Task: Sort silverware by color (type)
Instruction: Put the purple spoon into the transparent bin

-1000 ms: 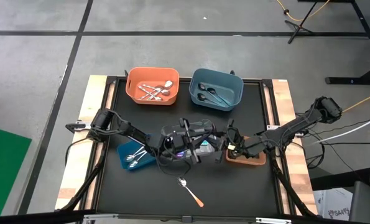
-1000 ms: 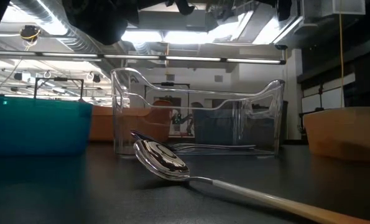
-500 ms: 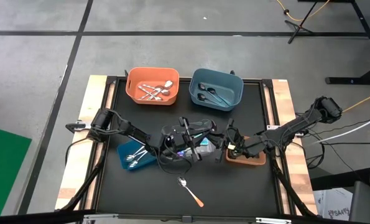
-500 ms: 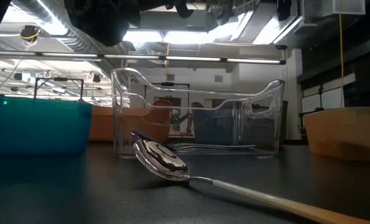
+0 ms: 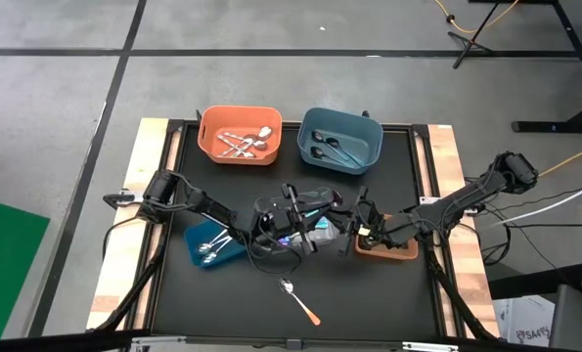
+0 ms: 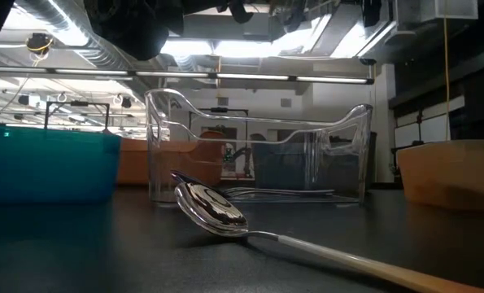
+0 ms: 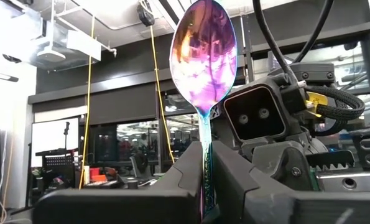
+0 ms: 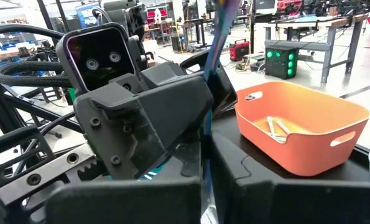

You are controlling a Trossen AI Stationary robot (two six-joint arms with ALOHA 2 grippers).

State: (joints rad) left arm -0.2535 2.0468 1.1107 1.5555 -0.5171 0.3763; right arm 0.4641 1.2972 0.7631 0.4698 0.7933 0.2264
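A: From above, what do the 2 arms show?
B: The left claw (image 5: 289,238) and the right claw (image 5: 361,227) meet at mid-worktop (image 5: 388,293), over the clear bin (image 5: 315,231). Beyond them sit the orange bin (image 5: 239,135) with silver pieces and the blue bin (image 5: 340,139) with dark spoons. A teal bin (image 5: 212,245) with silverware lies beside the left arm, a brown bin (image 5: 388,246) under the right claw. An orange-handled spoon (image 5: 299,300) lies alone on the near side of both claws.

A: And at worktop level?
B: That spoon (image 6: 225,216) lies bowl-up in front of the clear bin (image 6: 258,155); neither claw shows clearly.

A: Left wrist?
B: The left claw (image 7: 204,186) is clamped on the iridescent purple spoon (image 7: 204,56), bowl standing upright above its fingers. The right arm's camera faces it just behind.

A: Right wrist?
B: The right claw (image 8: 204,168) is closed on the same spoon's handle (image 8: 217,56), which rises between its fingers, the left claw just beyond. The orange bin (image 8: 296,124) sits farther off.
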